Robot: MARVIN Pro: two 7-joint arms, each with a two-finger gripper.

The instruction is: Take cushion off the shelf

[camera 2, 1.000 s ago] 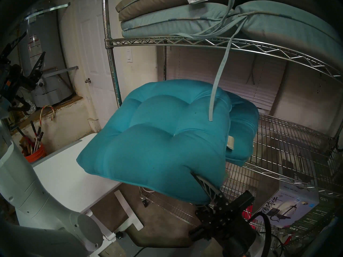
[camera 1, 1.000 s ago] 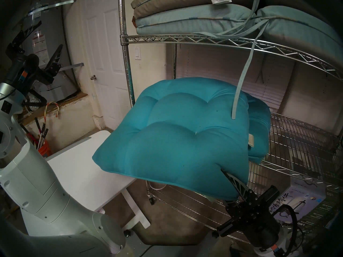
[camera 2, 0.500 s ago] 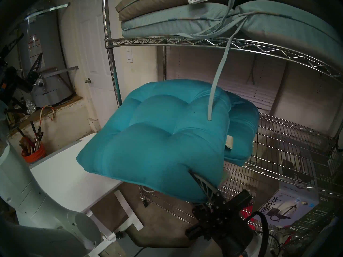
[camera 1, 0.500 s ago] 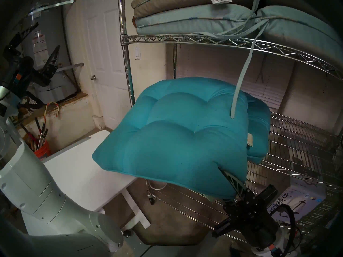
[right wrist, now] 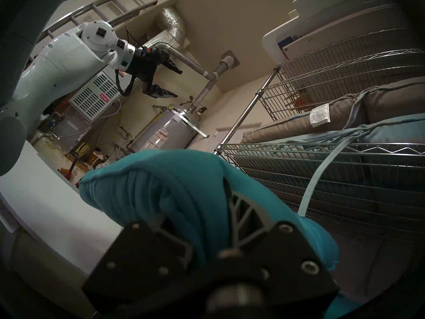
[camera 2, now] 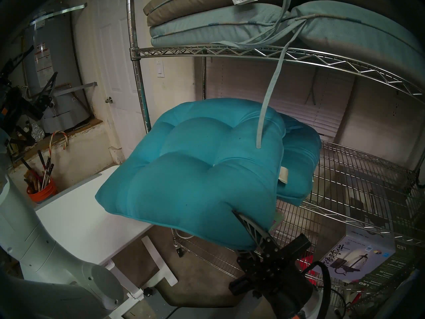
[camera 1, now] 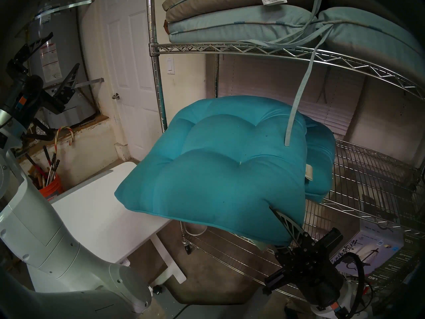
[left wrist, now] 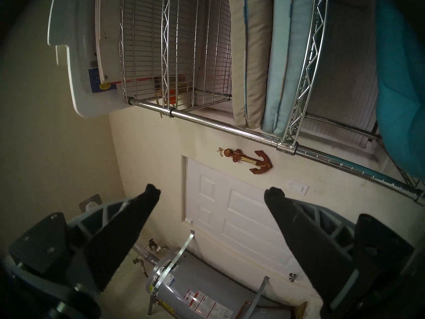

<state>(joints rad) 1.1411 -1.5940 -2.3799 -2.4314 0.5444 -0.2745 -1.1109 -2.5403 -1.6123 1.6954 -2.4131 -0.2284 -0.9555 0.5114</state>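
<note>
1. Teal tufted cushion is pinched at its near right corner by the right gripper; the upper finger digs into the top fabric and the corner bunches around it (lower finger hidden under the cushion in the head views).
2. Grip at the corner looks deliberate: it was likely the nearest part to reach from the front of the shelf, and it lets the cushion be dragged outward instead of lifted flat.
3. Cushion extends up, away and to the left from the gripper, tilted, its far edge higher. Its left half hangs over the white table, not touching it as far as I can tell.
4. A second teal cushion sits behind and to the right on the wire tier; the held one overlaps it, contact unclear.
5. A pale blue tie strap dangles from the pale cushions on the tier above and lies across the held cushion's top right (snag risk when pulling out).
6. Left gripper is spread wide and empty, raised off to the left near the water heater, well apart from the cushion, still moving, sinking slowly.
7. Judgement: cushion mostly clear of the shelf; next is carrying it over the table and setting it down.
</note>
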